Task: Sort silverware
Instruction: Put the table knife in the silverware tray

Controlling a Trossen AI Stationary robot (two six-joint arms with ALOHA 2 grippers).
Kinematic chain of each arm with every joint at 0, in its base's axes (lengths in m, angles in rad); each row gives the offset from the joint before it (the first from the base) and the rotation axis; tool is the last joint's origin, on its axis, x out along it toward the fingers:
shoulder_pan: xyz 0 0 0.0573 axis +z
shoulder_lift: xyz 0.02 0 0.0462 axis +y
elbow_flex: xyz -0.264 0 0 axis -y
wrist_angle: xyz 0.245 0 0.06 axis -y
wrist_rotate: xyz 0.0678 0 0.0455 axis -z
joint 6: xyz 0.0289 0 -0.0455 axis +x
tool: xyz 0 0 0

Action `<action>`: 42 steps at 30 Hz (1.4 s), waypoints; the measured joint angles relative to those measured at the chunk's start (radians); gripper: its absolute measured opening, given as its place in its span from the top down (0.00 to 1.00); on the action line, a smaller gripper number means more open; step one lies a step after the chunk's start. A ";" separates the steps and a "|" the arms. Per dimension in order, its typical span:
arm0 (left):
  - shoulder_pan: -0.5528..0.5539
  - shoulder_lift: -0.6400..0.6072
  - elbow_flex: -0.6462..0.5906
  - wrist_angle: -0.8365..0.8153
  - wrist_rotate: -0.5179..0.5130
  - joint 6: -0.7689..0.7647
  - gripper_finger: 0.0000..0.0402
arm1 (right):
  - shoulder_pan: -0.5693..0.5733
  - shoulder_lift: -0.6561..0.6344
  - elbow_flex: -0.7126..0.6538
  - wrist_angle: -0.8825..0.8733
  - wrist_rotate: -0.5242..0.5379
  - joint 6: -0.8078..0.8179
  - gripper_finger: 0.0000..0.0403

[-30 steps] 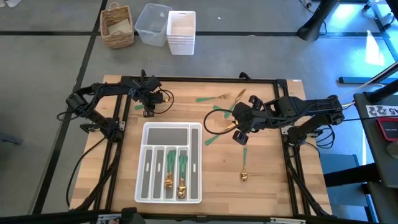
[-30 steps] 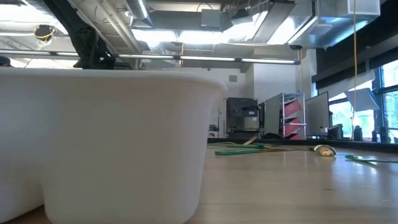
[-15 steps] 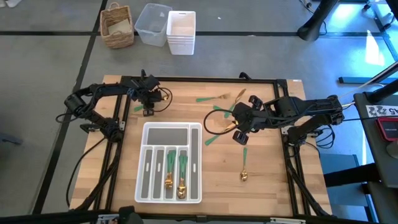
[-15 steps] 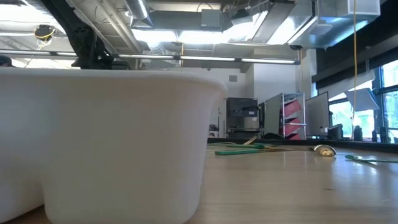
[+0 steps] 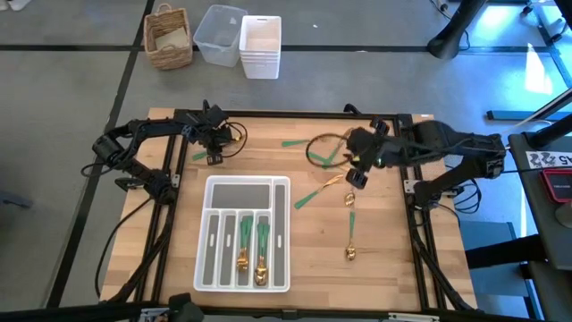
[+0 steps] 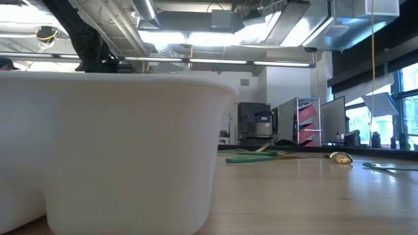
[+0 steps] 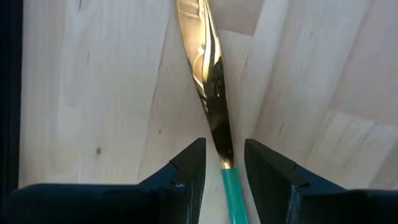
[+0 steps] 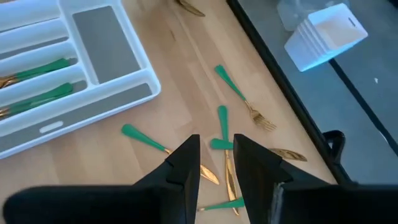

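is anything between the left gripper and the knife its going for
Nothing visible. In the left wrist view the left gripper is open, its fingers either side of the knife, which lies flat on the bare table.

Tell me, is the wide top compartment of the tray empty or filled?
Empty. The high view shows only bare grey floor in the wide compartment of the tray; silverware lies in two narrow slots.

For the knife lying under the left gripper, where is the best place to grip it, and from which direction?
Probably at the neck, where the gold blade meets the green handle. The knife lies flat on the table, so a descent from straight above suits it, fingers astride its narrow width. The left gripper is already open and lined up across that spot.
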 joint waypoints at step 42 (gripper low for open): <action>0.035 0.101 0.010 -0.027 0.056 -0.203 0.74 | -0.424 -0.191 -0.761 0.649 -0.631 -0.201 0.75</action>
